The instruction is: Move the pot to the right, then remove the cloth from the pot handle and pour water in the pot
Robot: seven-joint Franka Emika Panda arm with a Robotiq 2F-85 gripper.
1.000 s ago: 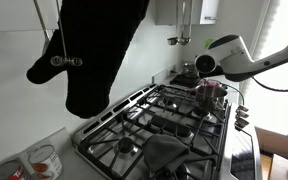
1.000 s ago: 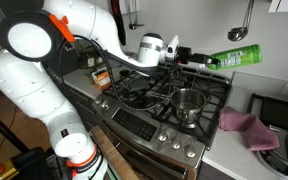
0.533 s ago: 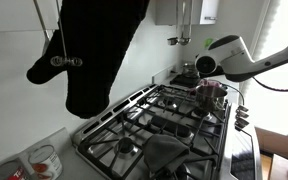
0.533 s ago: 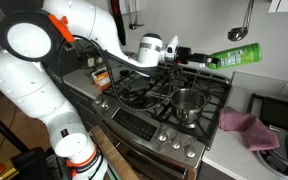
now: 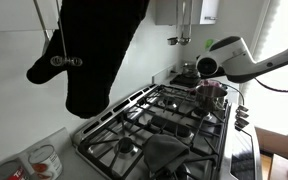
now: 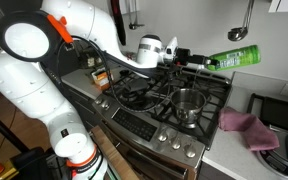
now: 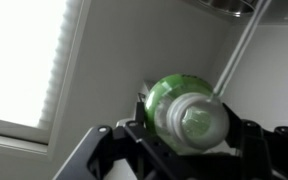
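No shift from a second ago or from half a second ago in either exterior view: same pose of the arm, same place for the bottle, same layout on the stove.

At the gripper: clenched around a green bottle, held almost level, pointing toward 3 o'clock with the far end a touch higher. In the wrist view, one round green end of that bottle facing the lens, wedged between the dark fingers at 8 and 4 o'clock.

As for the pot: upright on the grate of the stove, on the front burner toward the 3 o'clock side. Sits at 6 o'clock below the gripper, clear of it, and at about 7 o'clock from the bottle, also clear. From the opposite angle, the pot small at the far end of the grates, just under the wrist.

As for the cloth: rumpled on the nearest grate, at 6 o'clock in that picture, well apart from the pot.

Elsewhere: a pinkish rag on the pale counter at 3 o'clock of the stove. A large black oven mitt hanging at 11 o'clock, close to the lens.
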